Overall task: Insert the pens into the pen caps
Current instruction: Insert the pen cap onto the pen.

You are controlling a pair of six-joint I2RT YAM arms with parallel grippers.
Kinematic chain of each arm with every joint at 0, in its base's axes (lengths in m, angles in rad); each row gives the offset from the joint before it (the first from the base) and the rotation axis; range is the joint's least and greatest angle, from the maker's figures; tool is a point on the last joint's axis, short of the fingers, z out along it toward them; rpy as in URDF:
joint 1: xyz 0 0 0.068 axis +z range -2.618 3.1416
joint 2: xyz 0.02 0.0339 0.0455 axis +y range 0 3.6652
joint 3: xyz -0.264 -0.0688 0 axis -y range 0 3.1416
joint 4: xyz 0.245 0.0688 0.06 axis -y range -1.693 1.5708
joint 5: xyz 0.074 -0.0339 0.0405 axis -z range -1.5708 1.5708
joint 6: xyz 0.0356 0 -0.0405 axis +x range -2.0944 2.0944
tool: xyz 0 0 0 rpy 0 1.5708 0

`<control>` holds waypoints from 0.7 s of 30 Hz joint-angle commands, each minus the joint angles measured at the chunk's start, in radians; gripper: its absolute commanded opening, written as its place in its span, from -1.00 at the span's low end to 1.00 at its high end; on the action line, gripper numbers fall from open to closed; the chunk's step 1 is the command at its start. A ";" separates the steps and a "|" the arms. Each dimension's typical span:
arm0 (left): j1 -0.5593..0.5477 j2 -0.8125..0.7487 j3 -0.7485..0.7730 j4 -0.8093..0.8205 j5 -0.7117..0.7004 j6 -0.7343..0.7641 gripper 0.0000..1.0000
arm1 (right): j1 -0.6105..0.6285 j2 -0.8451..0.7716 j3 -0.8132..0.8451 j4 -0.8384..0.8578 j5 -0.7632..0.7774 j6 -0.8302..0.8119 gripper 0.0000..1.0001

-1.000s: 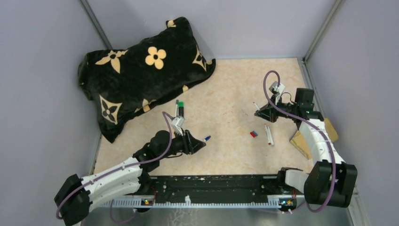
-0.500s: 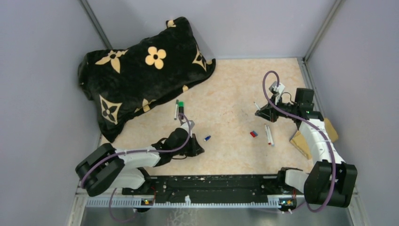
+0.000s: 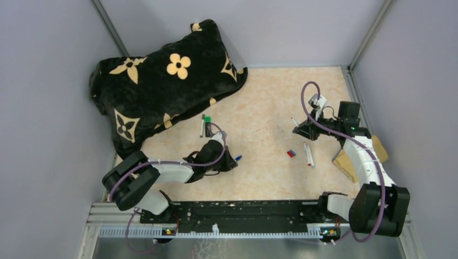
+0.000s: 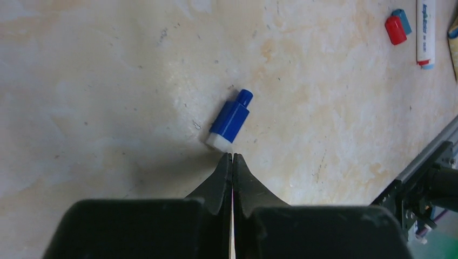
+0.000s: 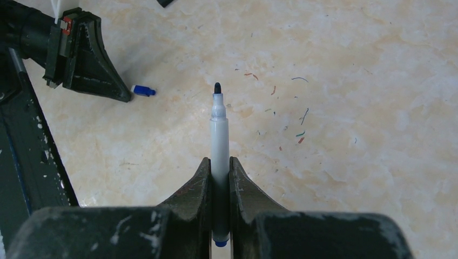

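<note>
We see the flowered black cushion [image 3: 162,81] at the table's [image 3: 259,91] far left. Our right gripper [image 5: 219,162] clamps an uncapped white pen [image 5: 219,129] (dark tip pointing outward). Our left gripper [image 4: 232,157] is pressed together on nothing, its tips just short of the blue cap [image 4: 230,120] lying on the table.

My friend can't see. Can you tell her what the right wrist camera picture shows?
The right fingers pinch an uncapped grey pen, its dark tip pointing away over the beige table. At top left, the left fingers are near a small blue cap.
</note>
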 commanded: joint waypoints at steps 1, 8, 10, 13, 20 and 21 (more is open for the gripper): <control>0.030 0.007 0.022 -0.049 -0.103 0.020 -1.00 | 0.001 -0.004 0.007 0.010 -0.019 -0.022 -1.00; 0.104 0.049 0.070 -0.045 -0.056 0.075 -1.00 | 0.002 -0.007 0.008 0.006 -0.022 -0.025 -1.00; 0.117 0.071 0.093 -0.035 -0.037 0.086 -1.00 | 0.002 -0.009 0.008 0.004 -0.021 -0.026 -1.00; 0.132 0.095 0.117 -0.029 0.011 0.102 -0.98 | 0.002 -0.012 0.008 0.002 -0.020 -0.028 -1.00; 0.160 0.075 0.130 -0.061 0.009 0.127 -0.94 | 0.002 -0.017 0.010 -0.001 -0.020 -0.030 -1.00; 0.161 0.055 0.130 -0.079 -0.004 0.135 -0.93 | 0.002 -0.017 0.010 -0.001 -0.021 -0.030 -1.00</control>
